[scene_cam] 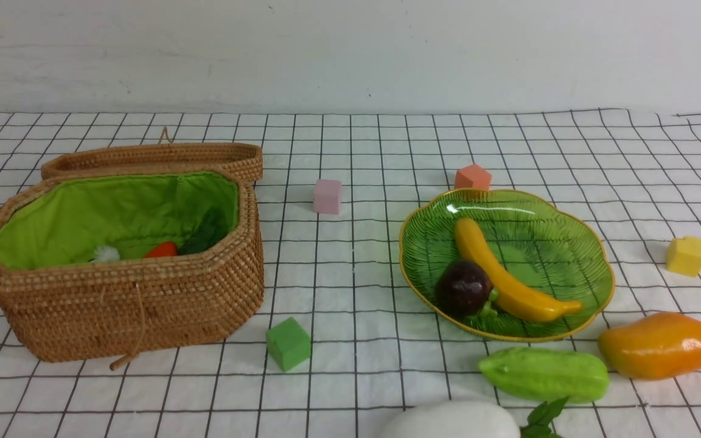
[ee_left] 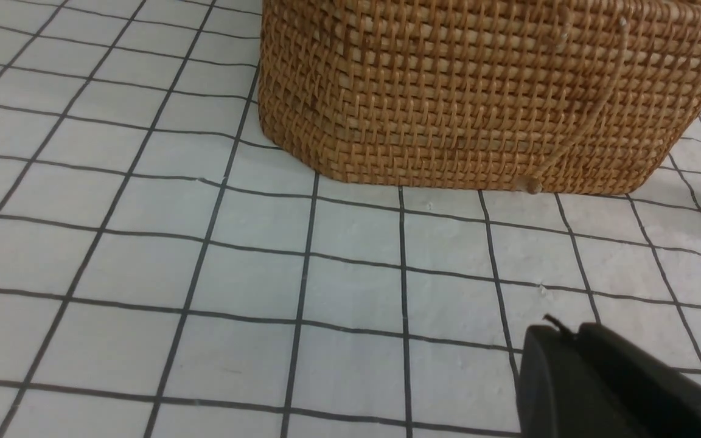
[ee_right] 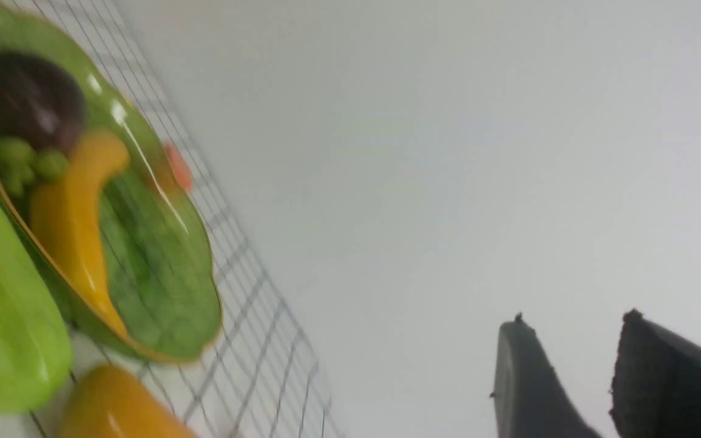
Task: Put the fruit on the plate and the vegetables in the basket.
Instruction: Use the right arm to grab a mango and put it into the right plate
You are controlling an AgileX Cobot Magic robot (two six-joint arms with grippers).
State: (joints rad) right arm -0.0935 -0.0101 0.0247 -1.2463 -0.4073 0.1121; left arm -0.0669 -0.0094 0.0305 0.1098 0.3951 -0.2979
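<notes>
The rattan basket stands open at the left, with the carrot and dark green leaves inside. The green plate at the right holds the banana and the mangosteen. The mango and the light-green gourd lie on the cloth in front of the plate. The white radish lies at the near edge. Neither gripper shows in the front view. My left gripper is shut and empty, low over the cloth near the basket wall. My right gripper is open and empty, pointing at the wall, off to the side of the plate.
Foam cubes lie on the checked cloth: pink, orange, yellow and green. The basket's lid lies open behind it. A small white tuft shows inside the basket. A white wall bounds the table's far side.
</notes>
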